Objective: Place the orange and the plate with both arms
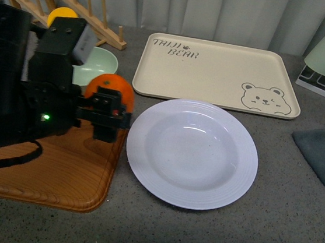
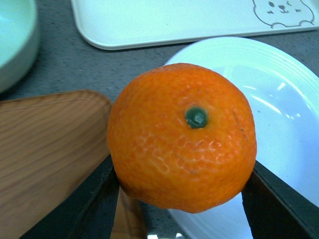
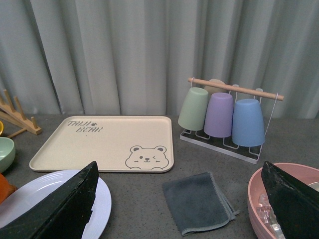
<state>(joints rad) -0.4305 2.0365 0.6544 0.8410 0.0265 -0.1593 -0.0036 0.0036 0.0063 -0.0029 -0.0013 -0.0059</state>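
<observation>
Orange (image 2: 182,137) in L pincer (image 1: 114,112) — stem wrist-ward

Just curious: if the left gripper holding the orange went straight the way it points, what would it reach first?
Probably the plate: the orange in the left gripper would touch its near rim, though depth is unclear.
</observation>
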